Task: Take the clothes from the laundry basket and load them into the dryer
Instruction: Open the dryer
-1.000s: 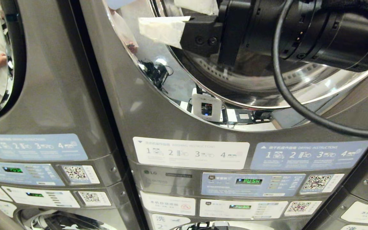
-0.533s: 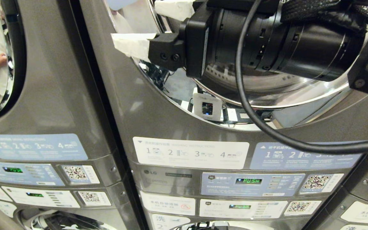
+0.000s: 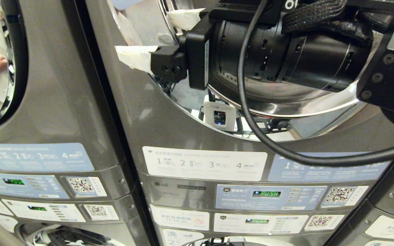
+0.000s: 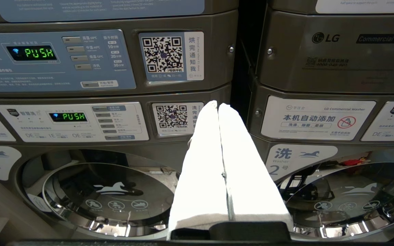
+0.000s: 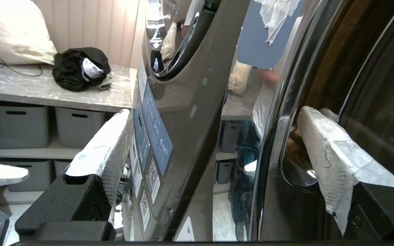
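The dryer (image 3: 190, 112) is the big grey machine right in front of the robot, and its round door (image 3: 286, 106) fills the top of the head view. No clothes and no laundry basket show near the machine. The only cloth to see is a dark bundle (image 5: 80, 68) lying on the table (image 5: 46, 92) off to the side, well apart from the dryer, beside a white pillow (image 5: 15, 30). I cannot tell if that bundle is part of the wash.

The right end effector (image 3: 156, 41) is up at the left edge of the dryer door. Its two white-wrapped fingers (image 3: 133, 56) are spread wide, and nothing is between them. In the right wrist view one finger sits on the door side, close against the shiny rim, and the other sits out in front of the grey panel. I think it is placed there to get at the door edge, since the door has to be worked before any clothes can go in.

The left end effector (image 4: 219, 109) hangs low in front of the control panels (image 4: 56, 59). Its fingers are pressed together with nothing held, so it looks parked.
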### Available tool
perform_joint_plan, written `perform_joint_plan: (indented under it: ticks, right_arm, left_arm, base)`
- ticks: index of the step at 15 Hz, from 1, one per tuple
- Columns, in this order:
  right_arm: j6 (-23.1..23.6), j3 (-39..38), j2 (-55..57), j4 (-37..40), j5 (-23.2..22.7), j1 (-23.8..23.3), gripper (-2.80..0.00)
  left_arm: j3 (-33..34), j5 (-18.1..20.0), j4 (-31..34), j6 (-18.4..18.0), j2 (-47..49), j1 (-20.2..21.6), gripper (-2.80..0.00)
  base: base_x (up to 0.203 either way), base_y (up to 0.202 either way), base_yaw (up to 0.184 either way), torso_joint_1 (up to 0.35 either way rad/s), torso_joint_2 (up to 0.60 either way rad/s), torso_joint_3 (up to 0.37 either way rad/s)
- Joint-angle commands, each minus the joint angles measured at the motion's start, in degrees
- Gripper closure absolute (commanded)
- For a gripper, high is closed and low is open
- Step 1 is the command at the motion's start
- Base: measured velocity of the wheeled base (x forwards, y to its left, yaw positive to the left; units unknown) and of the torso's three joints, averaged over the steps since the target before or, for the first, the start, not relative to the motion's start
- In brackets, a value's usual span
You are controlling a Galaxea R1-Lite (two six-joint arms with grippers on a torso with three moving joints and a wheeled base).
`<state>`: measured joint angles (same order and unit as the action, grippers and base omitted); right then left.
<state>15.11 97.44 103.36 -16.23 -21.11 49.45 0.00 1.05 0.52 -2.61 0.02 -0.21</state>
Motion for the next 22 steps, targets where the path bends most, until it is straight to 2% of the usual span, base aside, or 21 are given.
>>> perform_joint_plan:
  ticks: [1, 5, 11, 22]
  right_arm:
    - [-0.06, -0.2, -0.9, -0.12, -0.35, 0.25, -2.8]
    - [-0.25, -3.4, -3.18, 0.23, -5.16, 2.11, -2.8]
    - [-0.09, -7.96, -6.15, 0.23, -5.34, 5.27, -2.8]
    - [-0.08, -27.75, -23.36, 0.05, -5.0, 6.63, -2.8]
  left_arm:
    - [0.0, 0.01, 0.0, -0.02, -0.11, 0.03, 0.0]
    - [0.0, 0.01, 0.0, -0.02, -0.11, 0.03, 0.0]
    - [0.0, 0.01, 0.0, -0.02, -0.11, 0.03, 0.0]
    - [0.0, 0.01, 0.0, -0.02, -0.11, 0.03, 0.0]
  base:
    - [0.0, 0.0, 0.0, 0.0, 0.0, 0.0]
    - [0.0, 0.0, 0.0, 0.0, 0.0, 0.0]
    - [0.0, 0.0, 0.0, 0.0, 0.0, 0.0]
    - [0.0, 0.0, 0.0, 0.0, 0.0, 0.0]
